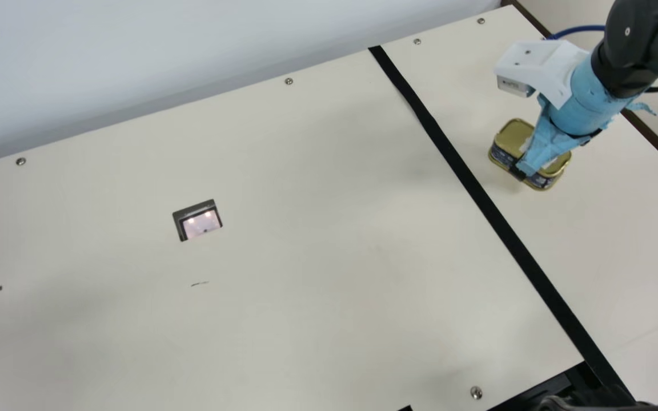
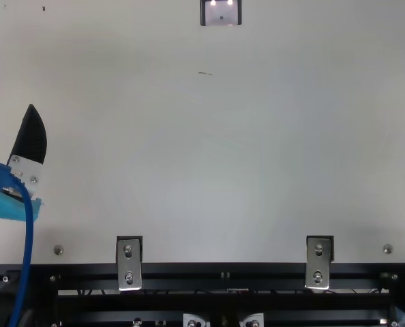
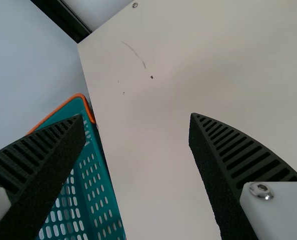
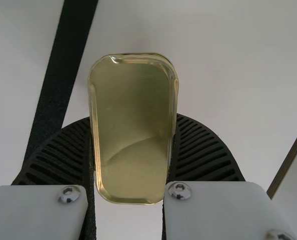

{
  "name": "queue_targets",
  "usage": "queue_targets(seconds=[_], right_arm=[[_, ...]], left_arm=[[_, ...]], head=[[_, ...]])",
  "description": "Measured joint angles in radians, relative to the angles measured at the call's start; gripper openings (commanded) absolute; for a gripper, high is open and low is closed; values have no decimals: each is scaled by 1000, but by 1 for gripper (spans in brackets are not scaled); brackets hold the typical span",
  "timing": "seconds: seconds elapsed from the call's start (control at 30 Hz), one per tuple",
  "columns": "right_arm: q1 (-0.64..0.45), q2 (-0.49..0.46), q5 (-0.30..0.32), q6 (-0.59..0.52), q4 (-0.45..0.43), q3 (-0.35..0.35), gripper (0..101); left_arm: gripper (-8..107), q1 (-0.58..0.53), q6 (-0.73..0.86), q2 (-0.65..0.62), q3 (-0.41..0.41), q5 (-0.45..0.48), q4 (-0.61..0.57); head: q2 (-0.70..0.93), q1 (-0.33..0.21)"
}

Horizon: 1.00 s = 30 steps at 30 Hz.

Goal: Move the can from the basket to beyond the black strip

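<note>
Black metal rails (image 2: 189, 281) run along the bottom of the top view, with two silver brackets (image 2: 129, 262) fixed to them. Just above, at the left edge, is the left claw (image 2: 29, 139); in its wrist view the ribbed fingers are spread wide, and a teal basket (image 3: 101, 185) with an orange rim sits at the lower left. Across the main view lies the cream bench (image 1: 306, 228), a small framed panel (image 1: 179, 221) left of centre. The black strip (image 1: 454, 160) slants from top middle to lower right. Beyond it, at upper right, the right claw (image 1: 524, 162) pinches the gold can (image 1: 514, 136) by its sides; I can't tell whether the can touches the bench. A pale wall (image 1: 135, 45) backs the upper left.
</note>
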Motion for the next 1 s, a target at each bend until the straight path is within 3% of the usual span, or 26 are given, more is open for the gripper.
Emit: queue_targets(seconds=[0.07,0.1,0.13,0.17,0.53,1.0], right_arm=[[-12,6,-17,1,8,11,0],[-19,10,-23,1,13,16,25],[-23,12,-28,2,19,21,89],[-29,15,-31,3,22,25,101],[-48,25,-45,7,66,24,101],[80,-6,-23,-83,232,-104,101]], left_arm=[[90,0,0,0,0,0,0],[90,0,0,0,0,0,0],[90,0,0,0,0,0,0],[90,0,0,0,0,0,0],[90,0,0,0,0,0,0],[90,0,0,0,0,0,0]], head=[[5,0],[5,0],[15,0],[15,0],[31,10],[179,26]])
